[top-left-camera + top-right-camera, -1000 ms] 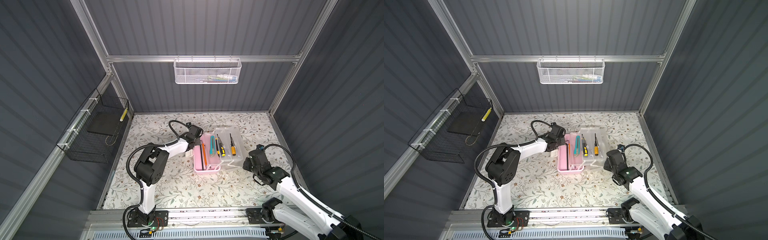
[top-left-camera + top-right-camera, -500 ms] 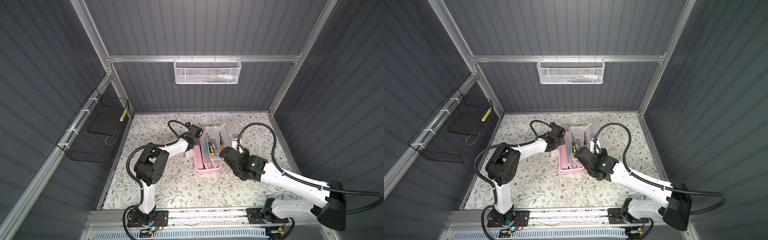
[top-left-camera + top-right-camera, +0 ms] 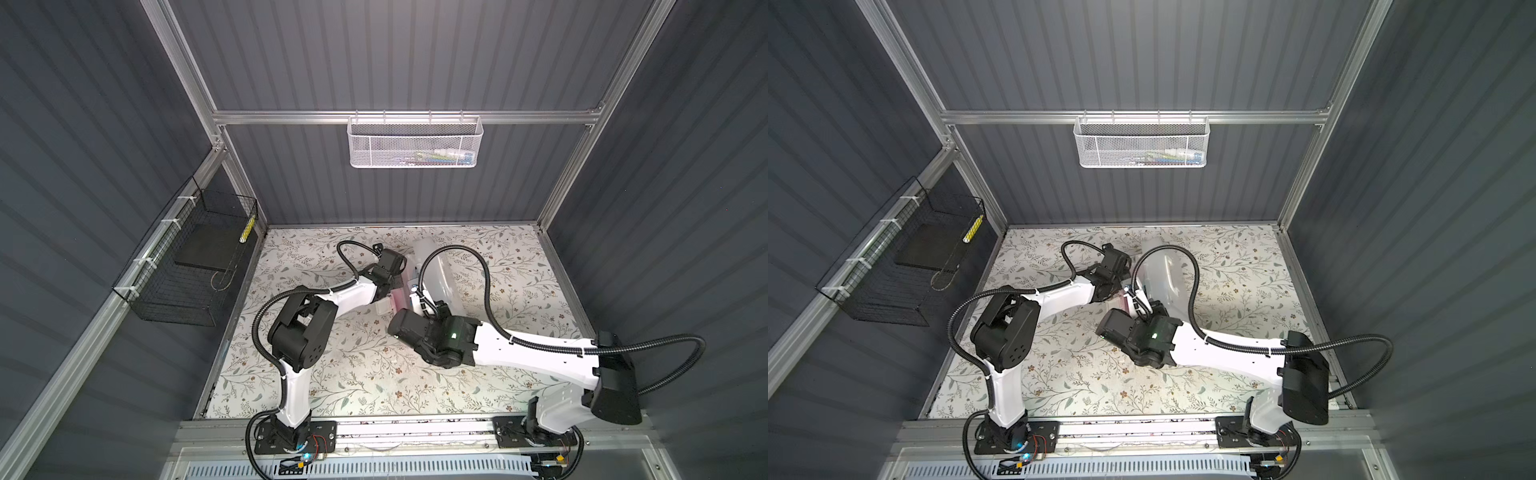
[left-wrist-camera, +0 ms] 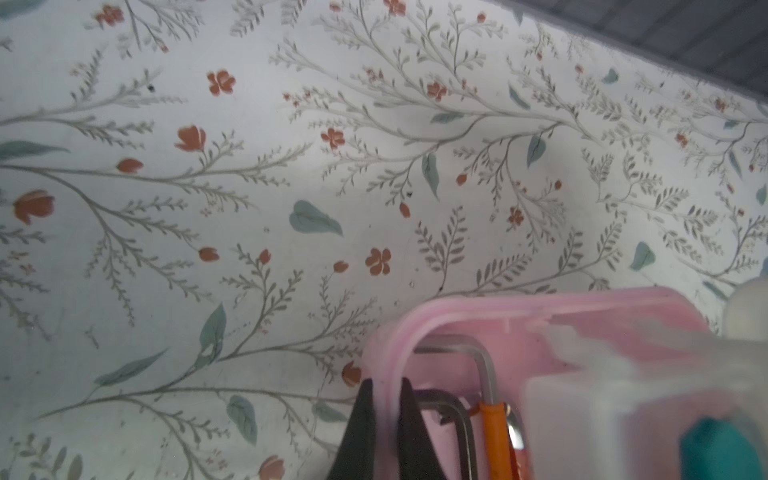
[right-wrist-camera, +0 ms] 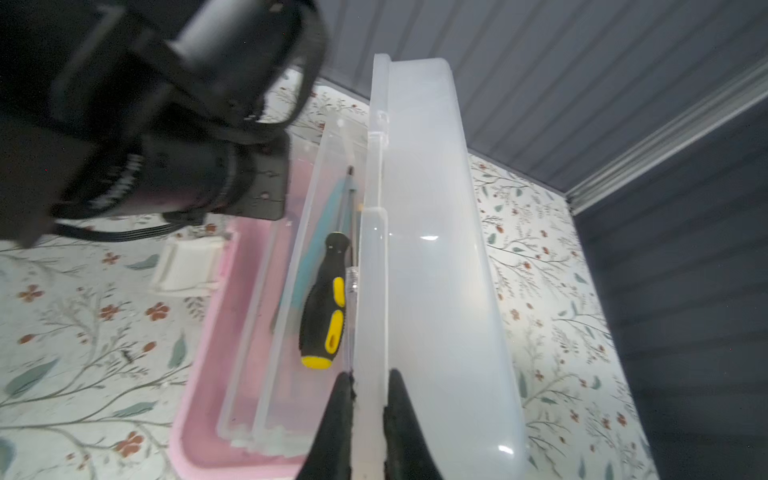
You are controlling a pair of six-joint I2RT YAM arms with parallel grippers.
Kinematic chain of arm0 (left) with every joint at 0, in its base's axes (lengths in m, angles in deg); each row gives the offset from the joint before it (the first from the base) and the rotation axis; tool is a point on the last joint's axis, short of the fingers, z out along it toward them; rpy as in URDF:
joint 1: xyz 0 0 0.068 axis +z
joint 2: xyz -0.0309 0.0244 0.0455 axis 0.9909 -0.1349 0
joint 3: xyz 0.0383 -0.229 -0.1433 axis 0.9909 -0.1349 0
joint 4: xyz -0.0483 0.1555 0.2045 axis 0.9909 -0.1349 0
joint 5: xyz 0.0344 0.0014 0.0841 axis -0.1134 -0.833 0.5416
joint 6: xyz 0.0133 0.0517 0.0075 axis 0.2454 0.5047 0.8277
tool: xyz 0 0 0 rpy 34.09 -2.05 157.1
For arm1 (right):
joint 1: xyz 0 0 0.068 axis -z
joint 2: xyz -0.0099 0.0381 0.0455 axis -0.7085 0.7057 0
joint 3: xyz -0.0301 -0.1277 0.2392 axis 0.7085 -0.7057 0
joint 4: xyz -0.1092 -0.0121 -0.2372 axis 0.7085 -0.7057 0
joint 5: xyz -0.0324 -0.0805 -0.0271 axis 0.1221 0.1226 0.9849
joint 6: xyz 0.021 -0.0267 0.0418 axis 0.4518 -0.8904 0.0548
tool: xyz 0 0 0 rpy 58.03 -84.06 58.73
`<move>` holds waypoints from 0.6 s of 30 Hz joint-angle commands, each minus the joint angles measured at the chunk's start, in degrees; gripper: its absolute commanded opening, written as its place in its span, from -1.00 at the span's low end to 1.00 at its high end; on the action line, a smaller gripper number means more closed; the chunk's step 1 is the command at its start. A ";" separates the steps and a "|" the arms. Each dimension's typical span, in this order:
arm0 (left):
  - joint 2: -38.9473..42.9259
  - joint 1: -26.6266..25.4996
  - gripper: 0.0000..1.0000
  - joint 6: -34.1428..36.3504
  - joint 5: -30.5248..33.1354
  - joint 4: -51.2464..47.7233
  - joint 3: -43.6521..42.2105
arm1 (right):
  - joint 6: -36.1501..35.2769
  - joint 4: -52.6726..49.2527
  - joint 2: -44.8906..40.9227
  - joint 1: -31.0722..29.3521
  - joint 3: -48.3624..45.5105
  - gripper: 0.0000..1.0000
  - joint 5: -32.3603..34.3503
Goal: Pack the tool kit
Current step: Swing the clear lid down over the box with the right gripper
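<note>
Located pink box point(image 3: 398, 296) mid-frame in both top views, on floral tabletop point(image 3: 353, 374), between the two wrists and mostly hidden by them. Noted frosted lid point(image 3: 436, 274) raised off the box, just right of centre, box open.

Recorded left claw point(image 4: 386, 386) pinched tight astride the pink box's rim, one finger outside the wall, one inside. Recorded right claw point(image 5: 369, 382) clamped tight on the frosted lid's edge, a finger on each face.

Saw, in right wrist view, clear tray point(image 5: 266, 353) seated in the box, with black-and-yellow screwdriver point(image 5: 326, 307) lying lengthwise in it and teal tool point(image 5: 316, 249) beside that. Saw, in left wrist view, hex keys point(image 4: 486, 365) and orange-handled tool point(image 4: 494, 440) inside the box. Spotted white latch point(image 5: 187, 266) on the box's long outer wall.
</note>
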 commanded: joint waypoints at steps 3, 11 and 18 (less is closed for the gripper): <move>1.27 -2.95 -1.00 -0.26 -2.64 -2.28 -0.39 | 1.97 5.46 3.52 -1.54 3.00 -0.80 -9.94; 1.31 -2.56 -1.00 -0.78 -0.48 -3.16 0.03 | 0.09 6.89 0.18 -2.51 3.37 -0.35 -14.49; 1.18 -0.77 -1.00 0.07 -2.54 -3.64 0.64 | -3.25 10.16 -6.65 -2.28 1.05 -0.22 -20.05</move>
